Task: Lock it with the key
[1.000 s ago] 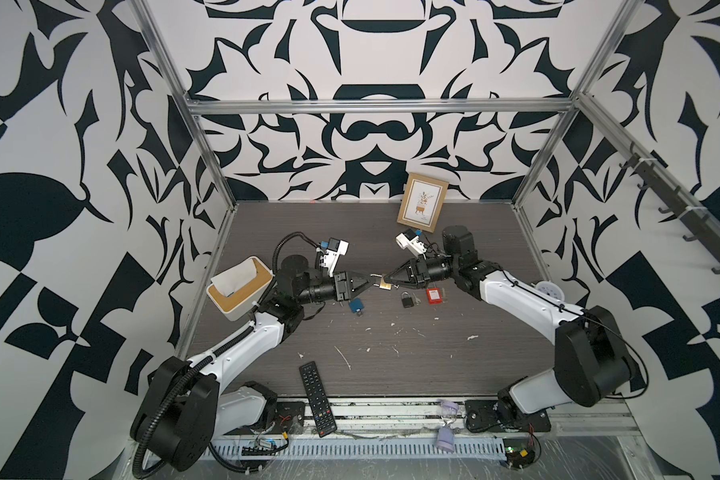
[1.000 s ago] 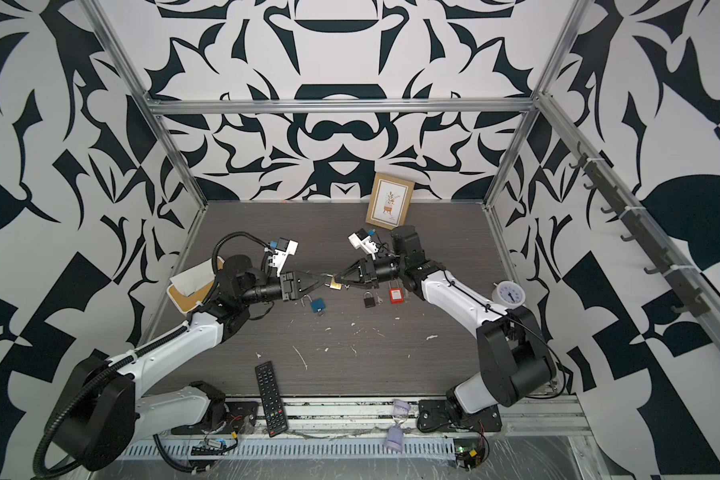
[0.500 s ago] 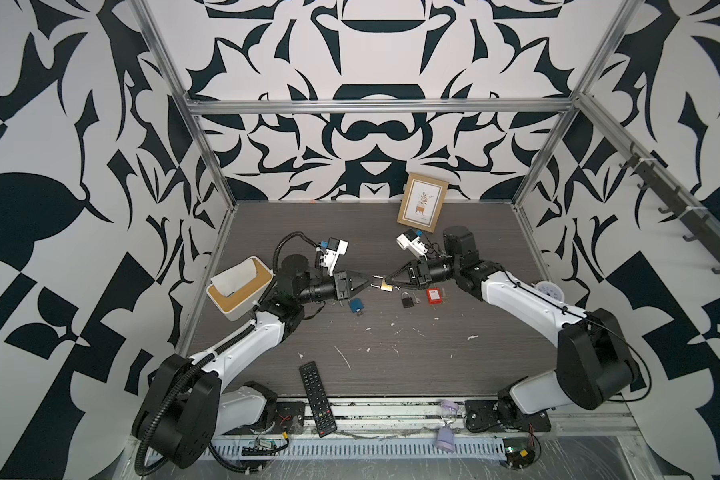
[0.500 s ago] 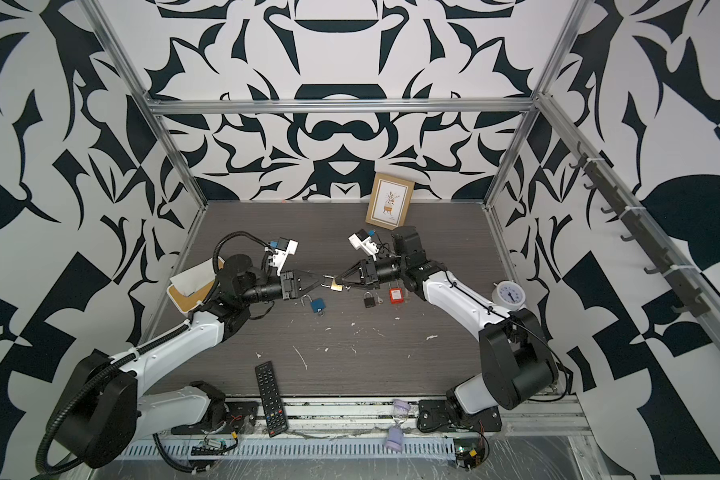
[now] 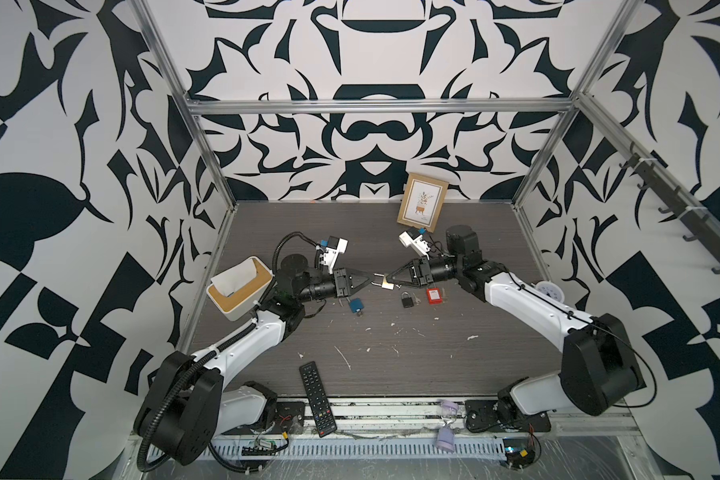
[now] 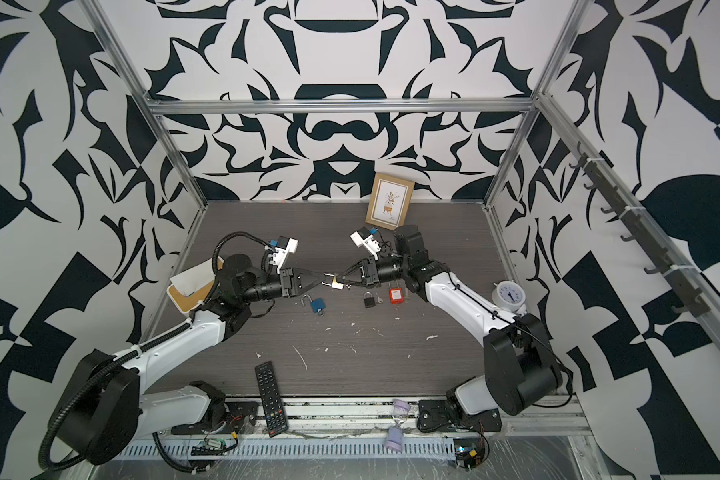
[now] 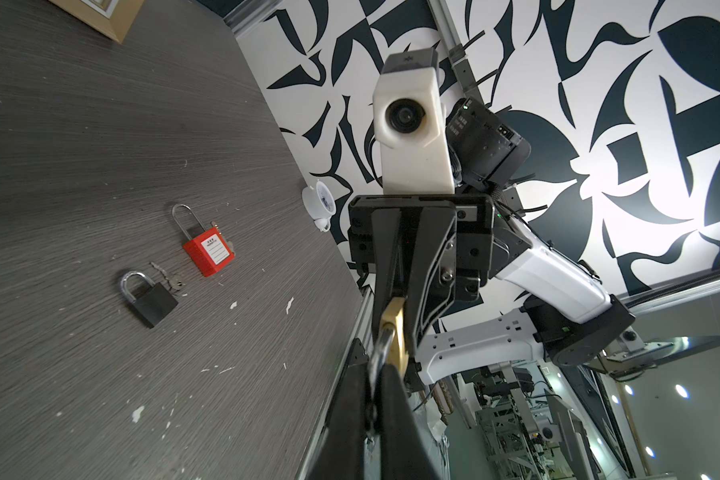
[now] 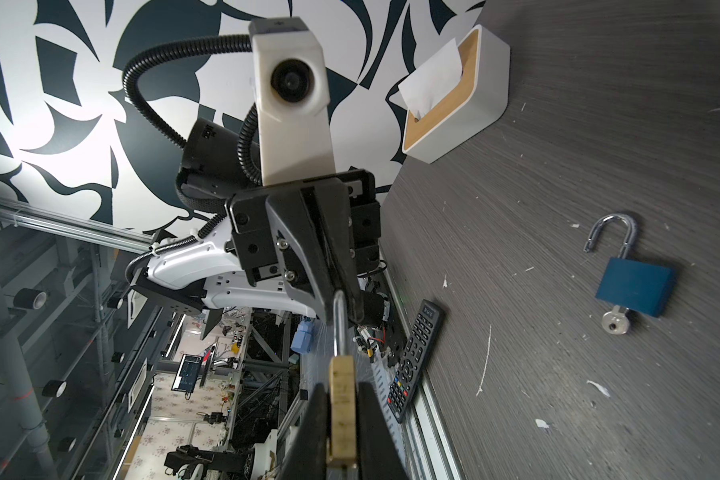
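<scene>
- Brass padlock [image 5: 385, 284] hangs above the desk [image 5: 391, 357] between both arms, clear of the blue padlock [image 5: 356, 305] and black padlock [image 5: 406, 300] lying below.
- Right claw [image 8: 341, 390] is clenched on its brass body; left claw [image 7: 377, 370] is pinched onto the steel shackle [image 8: 339, 324].
- Holding both ends likely lets one arm brace while the other pushes the shackle home.
- Long axis runs roughly level, claw to claw: shackle toward the left arm, base toward the right.
- Whether a key sits in it cannot be told.
</scene>
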`<state>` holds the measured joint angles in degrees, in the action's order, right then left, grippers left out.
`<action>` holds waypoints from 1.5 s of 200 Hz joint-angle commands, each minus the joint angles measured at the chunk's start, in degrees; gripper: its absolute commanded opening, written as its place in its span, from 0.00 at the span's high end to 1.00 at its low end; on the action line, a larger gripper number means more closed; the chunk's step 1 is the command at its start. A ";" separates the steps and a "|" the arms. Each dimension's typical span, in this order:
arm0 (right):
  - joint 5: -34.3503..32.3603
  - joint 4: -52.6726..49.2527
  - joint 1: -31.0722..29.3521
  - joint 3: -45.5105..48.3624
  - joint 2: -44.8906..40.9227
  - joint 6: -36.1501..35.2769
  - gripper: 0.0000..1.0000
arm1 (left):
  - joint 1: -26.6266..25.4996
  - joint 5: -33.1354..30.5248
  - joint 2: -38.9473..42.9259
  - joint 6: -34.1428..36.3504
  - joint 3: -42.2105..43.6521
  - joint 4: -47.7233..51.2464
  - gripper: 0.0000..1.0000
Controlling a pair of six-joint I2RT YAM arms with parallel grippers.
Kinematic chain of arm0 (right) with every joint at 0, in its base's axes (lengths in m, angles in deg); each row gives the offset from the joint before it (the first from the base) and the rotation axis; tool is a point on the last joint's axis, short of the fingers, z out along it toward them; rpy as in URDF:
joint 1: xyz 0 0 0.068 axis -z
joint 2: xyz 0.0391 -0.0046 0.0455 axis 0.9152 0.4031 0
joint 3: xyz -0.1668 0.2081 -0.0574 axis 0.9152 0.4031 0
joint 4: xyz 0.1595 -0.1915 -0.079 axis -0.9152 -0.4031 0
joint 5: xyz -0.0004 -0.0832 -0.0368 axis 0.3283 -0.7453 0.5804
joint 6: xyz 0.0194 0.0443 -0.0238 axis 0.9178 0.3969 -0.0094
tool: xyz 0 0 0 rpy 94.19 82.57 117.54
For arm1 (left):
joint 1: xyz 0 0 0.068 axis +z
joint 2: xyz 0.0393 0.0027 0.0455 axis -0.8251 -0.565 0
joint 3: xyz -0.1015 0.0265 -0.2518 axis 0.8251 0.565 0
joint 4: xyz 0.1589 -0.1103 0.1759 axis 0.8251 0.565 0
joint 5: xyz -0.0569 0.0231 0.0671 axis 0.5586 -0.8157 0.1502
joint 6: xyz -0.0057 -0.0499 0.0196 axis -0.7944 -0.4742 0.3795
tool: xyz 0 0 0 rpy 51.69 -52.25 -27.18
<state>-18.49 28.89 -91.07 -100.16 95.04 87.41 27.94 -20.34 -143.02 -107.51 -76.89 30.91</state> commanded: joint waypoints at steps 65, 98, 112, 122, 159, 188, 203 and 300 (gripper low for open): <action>-0.37 15.42 -0.82 1.19 -0.58 8.29 1.00 | -3.67 -1.07 -1.22 1.51 -3.38 -0.28 1.00; -1.23 14.92 -1.23 0.75 -0.05 7.61 1.00 | -4.87 -0.87 -2.12 2.32 -4.53 -0.23 1.00; -1.62 14.81 -1.59 0.25 0.29 7.52 1.00 | -5.17 -0.69 -3.73 2.33 -4.84 -0.23 1.00; -2.04 14.76 -1.87 -0.12 0.49 7.52 1.00 | -5.43 -0.51 -4.13 2.27 -4.84 -0.64 1.00; -3.72 13.24 -2.14 -2.17 1.79 5.59 1.00 | -5.94 0.87 -4.24 -0.24 -4.54 -4.10 1.00; -4.62 12.89 -2.12 -3.63 2.93 5.45 1.00 | -6.05 0.38 -3.00 -0.36 -3.48 -3.70 1.00; -5.05 12.13 -2.12 -4.11 3.04 5.40 1.00 | -5.93 -0.82 -0.59 1.39 -3.08 -1.39 1.00; -1.68 13.96 -2.01 -2.85 3.05 7.88 1.00 | -5.92 -0.28 -2.11 2.68 -3.14 -0.93 1.00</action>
<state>-18.33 39.19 -91.11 -101.03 97.82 93.53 24.81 -25.98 -144.60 -106.72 -79.99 32.05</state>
